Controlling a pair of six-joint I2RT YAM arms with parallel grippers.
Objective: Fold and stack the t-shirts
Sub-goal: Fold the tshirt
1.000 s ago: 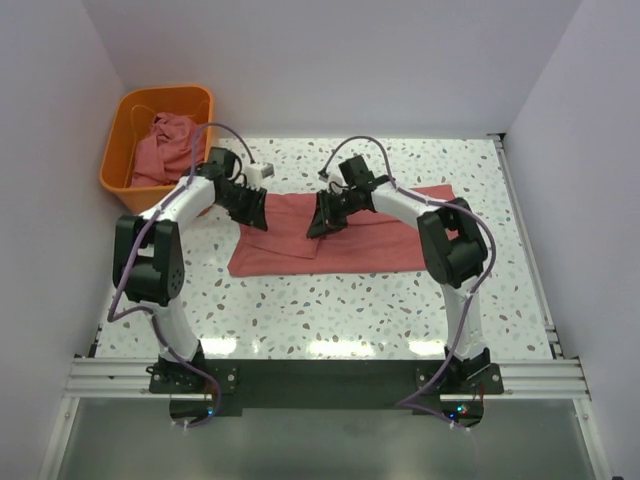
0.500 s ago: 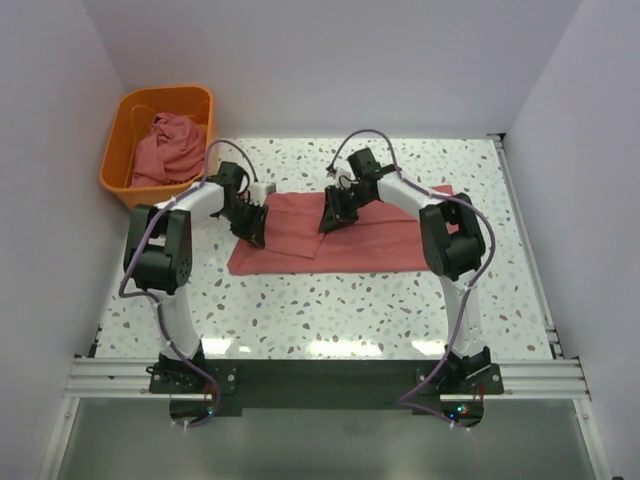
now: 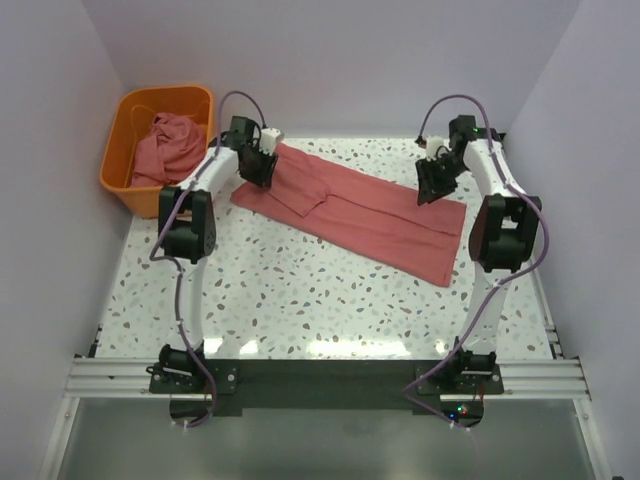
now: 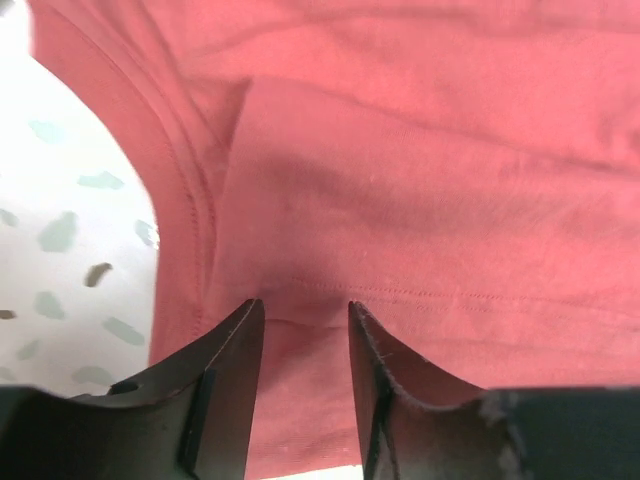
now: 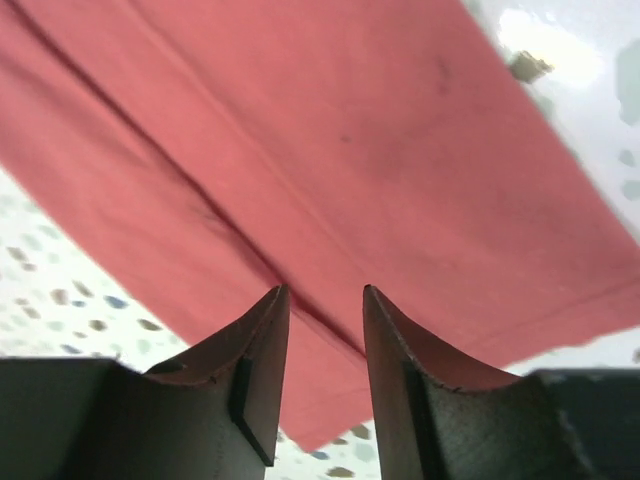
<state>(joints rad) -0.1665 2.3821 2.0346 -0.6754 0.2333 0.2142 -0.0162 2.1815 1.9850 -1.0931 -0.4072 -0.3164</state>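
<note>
A dusty red-pink t-shirt (image 3: 365, 212) lies flat on the speckled table as a long band, slanting from the far left down to the right. My left gripper (image 3: 262, 168) stands over its far left end, jaws open, with flat cloth and a stitched hem (image 4: 450, 300) showing between the fingers (image 4: 305, 305). My right gripper (image 3: 428, 188) hovers over the band's right part, also open (image 5: 325, 290), nothing pinched. A lengthwise fold line (image 5: 250, 250) runs under it. Another t-shirt (image 3: 165, 140) is bunched in the basket.
The orange plastic basket (image 3: 116, 150) stands at the far left corner, on the table. White walls close in the back and both sides. The table's right edge rail (image 3: 520, 220) runs close to the right arm.
Both arms swung out toward the far corners, turning the shirt from a long horizontal band into a slanted one. Both grippers' jaws have opened.
</note>
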